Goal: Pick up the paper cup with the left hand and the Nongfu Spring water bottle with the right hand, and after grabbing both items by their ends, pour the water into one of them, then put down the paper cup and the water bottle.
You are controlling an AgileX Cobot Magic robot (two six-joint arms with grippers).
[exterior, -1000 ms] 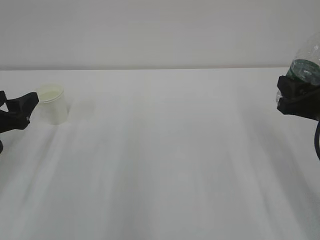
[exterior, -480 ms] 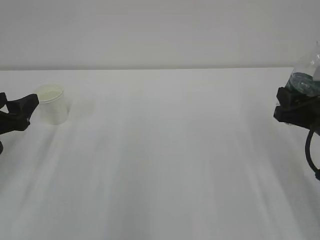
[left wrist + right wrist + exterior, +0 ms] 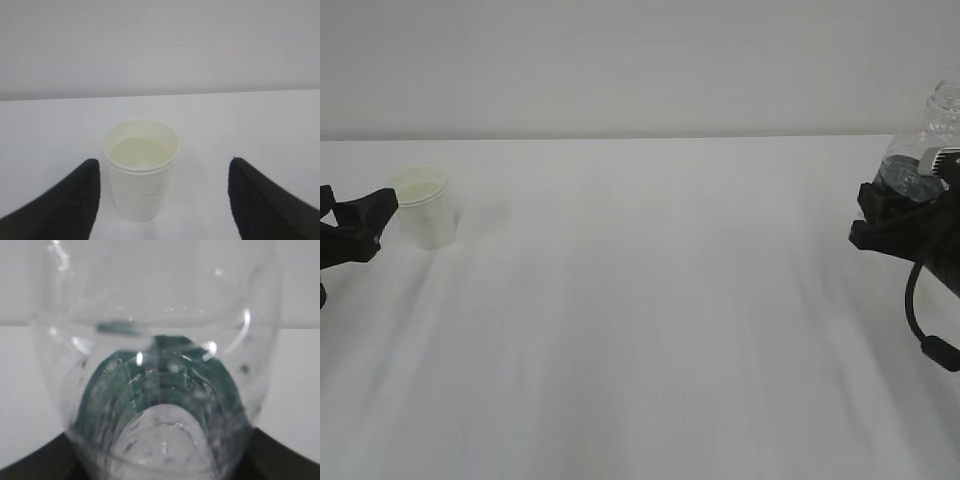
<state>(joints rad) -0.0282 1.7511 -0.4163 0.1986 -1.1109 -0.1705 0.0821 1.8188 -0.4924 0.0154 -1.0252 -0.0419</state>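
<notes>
I work in what looks like a plain test room or lab: a bare white tabletop (image 3: 650, 300) and behind it only an empty pale wall (image 3: 620, 60), no furniture.

A broad, plain white table (image 3: 650, 330) is filling most of the exterior view, its far edge running straight across against a pale grey wall (image 3: 640, 60). A small, tapered white paper cup (image 3: 423, 208) with a rolled rim and pale cream inside is standing upright on the table near the far left, throwing a faint shadow onto the surface beside it. In the left wrist view the cup (image 3: 140, 167) is sitting flat on the white top, with clear liquid showing inside it.
</notes>
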